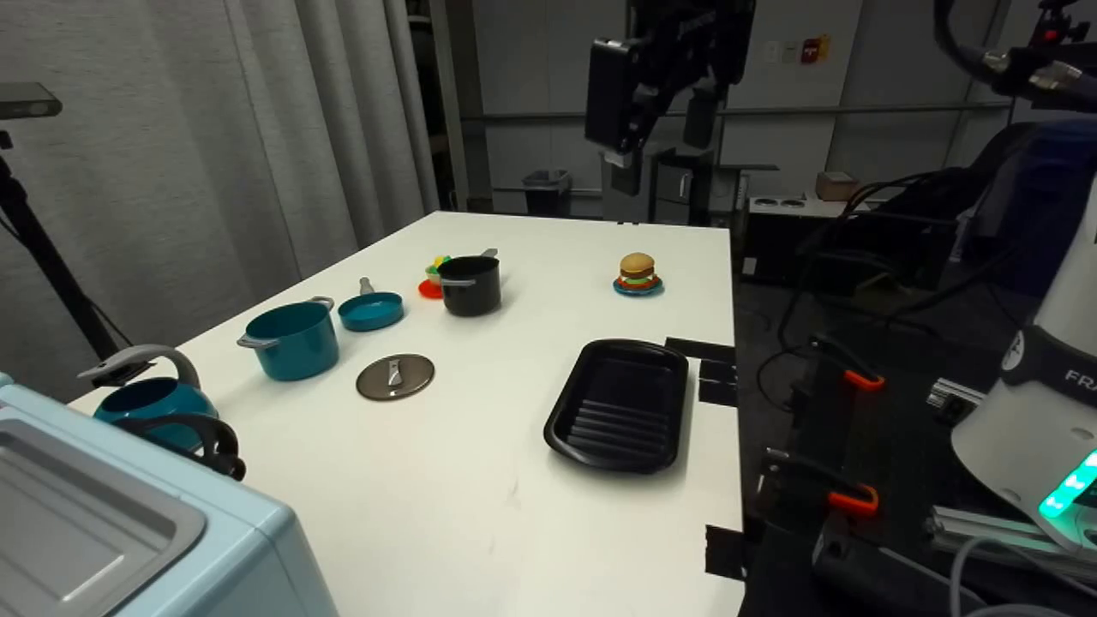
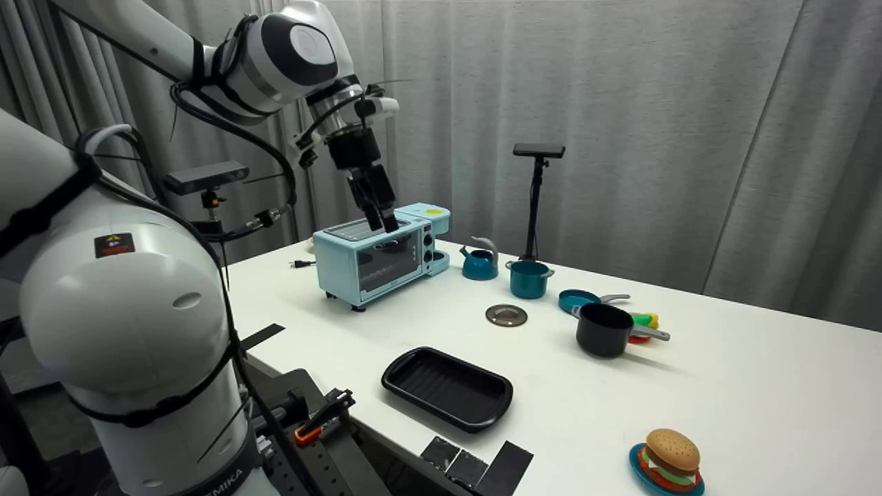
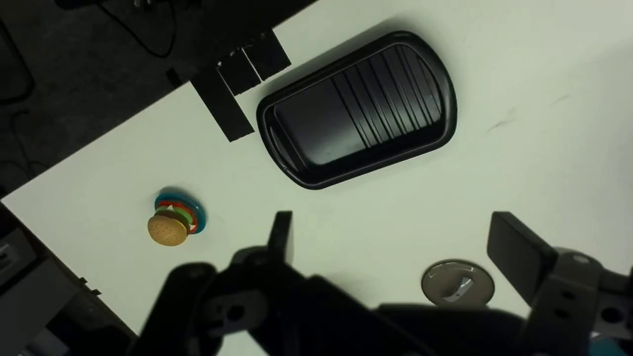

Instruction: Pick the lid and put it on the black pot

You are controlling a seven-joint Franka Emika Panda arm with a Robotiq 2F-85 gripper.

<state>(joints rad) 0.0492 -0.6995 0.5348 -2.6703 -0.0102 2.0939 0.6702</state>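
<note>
Dark grey and round, the lid (image 2: 506, 315) is laid flat on the white table (image 2: 758, 399), roughly midway between the edge along the curtain (image 2: 620, 138) and the edge beside the robot arm (image 2: 131, 310). Farther from the pale-blue oven (image 2: 386, 265), the black pot (image 1: 473, 291) is stood upright, well inside the edges, its inside exposed. The ribbed pan (image 3: 356, 111) is set near the robot-side edge, and the toy burger (image 3: 168, 230) is placed toward a corner on that side. Toward the curtain-side edge, the teal kettle (image 2: 480, 265), teal pot (image 1: 304, 351) and teal skillet (image 1: 371, 317) are ranged. High above the table the gripper (image 3: 396, 236) is held, its fingers (image 3: 517, 252) spread wide and nothing gripped.
</note>
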